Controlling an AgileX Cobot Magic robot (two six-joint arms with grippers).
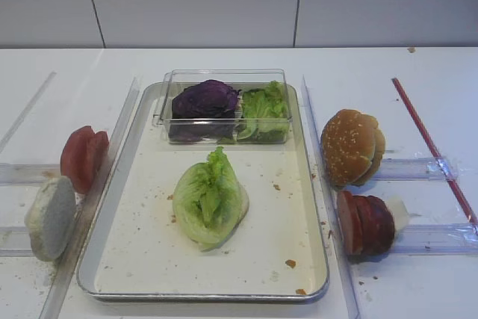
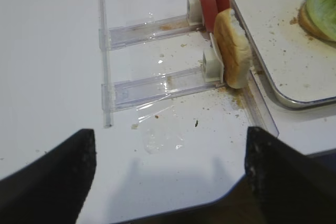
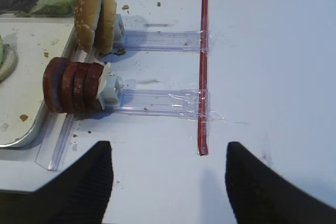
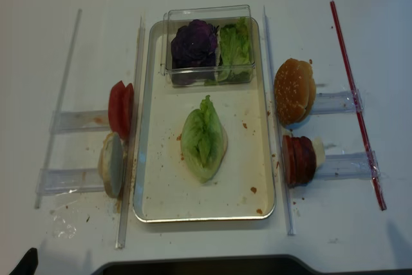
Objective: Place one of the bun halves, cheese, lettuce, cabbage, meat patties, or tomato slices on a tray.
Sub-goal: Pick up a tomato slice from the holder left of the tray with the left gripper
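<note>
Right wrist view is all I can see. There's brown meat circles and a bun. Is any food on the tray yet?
Observer: Yes. One lettuce leaf lies in the middle of the tray, on top of a bun half.
Operator: Is there more food on the other side?
Observer: Yes. Tomato slices stand on edge left of the tray, outside the rim.
Operator: Anything near them?
Observer: A pale bun half stands just in front of them, also on edge.
Operator: What's in the clear box?
Observer: Purple cabbage on its left, green leaves on its right.
</note>
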